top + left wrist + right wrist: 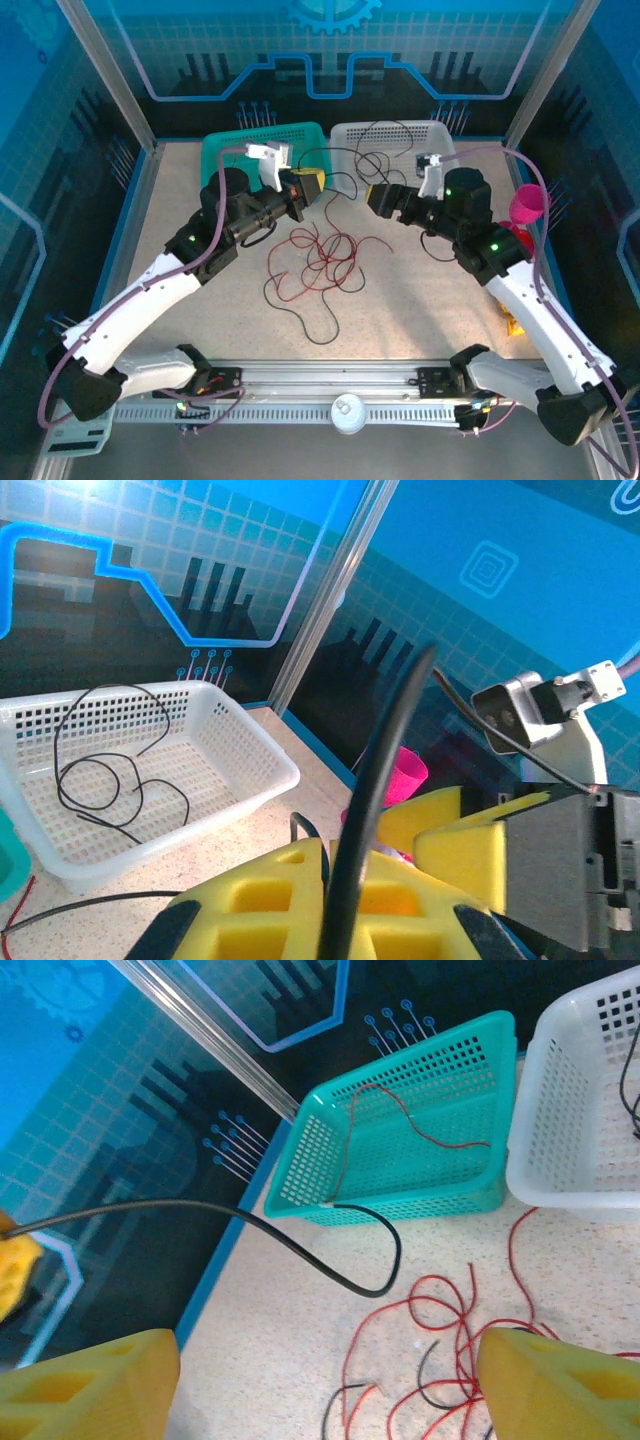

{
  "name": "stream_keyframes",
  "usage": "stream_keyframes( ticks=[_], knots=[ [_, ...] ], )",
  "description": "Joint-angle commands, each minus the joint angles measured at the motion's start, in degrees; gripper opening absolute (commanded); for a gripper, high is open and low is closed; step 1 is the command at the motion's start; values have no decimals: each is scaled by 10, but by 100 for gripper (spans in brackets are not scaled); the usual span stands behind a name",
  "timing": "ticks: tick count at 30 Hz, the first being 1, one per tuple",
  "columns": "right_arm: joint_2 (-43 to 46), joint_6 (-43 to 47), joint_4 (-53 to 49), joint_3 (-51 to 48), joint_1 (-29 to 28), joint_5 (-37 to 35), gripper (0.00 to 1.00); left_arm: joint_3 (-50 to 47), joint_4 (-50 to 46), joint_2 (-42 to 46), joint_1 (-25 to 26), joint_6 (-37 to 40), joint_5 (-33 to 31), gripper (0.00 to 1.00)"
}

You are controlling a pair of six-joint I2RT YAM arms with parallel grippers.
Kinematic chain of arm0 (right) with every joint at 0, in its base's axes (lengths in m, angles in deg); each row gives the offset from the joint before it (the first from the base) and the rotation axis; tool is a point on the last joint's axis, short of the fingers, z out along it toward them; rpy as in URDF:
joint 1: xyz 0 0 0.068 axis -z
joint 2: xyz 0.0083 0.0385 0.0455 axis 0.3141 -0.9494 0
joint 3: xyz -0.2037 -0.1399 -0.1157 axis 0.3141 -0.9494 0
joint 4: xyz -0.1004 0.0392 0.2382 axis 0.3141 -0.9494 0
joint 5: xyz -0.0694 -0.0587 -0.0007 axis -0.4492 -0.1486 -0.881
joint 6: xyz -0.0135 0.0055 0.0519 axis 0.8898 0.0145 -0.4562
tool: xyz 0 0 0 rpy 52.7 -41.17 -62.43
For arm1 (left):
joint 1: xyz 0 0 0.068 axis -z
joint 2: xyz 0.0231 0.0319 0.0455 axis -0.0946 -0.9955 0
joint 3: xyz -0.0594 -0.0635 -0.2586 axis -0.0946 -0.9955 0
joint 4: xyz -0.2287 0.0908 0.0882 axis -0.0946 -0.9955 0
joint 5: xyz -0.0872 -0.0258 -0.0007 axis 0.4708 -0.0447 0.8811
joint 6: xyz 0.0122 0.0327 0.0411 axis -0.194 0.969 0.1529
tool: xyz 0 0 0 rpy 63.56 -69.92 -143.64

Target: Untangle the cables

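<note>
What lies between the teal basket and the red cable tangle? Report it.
A black cable loops over bare tabletop there; the right wrist view shows it.

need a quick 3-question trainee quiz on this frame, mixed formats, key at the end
1. Multiple choice: the cable lying in the white basket is A) red, B) black, C) lilac.
2. True or false: the right hand is shut on a red cable.
3. Fill in: the left hand is shut on a ____ cable.
Key: 1 B, the coiled black cable. 2 False: its fingers stand open, holding nothing. 3 Black: the gripped black cable runs between its yellow pads.
</note>
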Motion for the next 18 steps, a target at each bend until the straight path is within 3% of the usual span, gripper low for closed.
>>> stream_keyframes(
  ticks=[1,6,13,18],
  knots=[
    [25,-38,26,-11,8,21,80,16,-6,2,3,-1,-20,0],
    [42,-103,72,-26,13,57,84,15,-5,-3,3,-11,-16,0],
    [-23,-226,202,-50,12,145,88,9,15,-9,4,-25,7,0],
    [-66,-266,260,-49,-1,156,89,4,21,-13,4,-34,13,0]
  ],
)
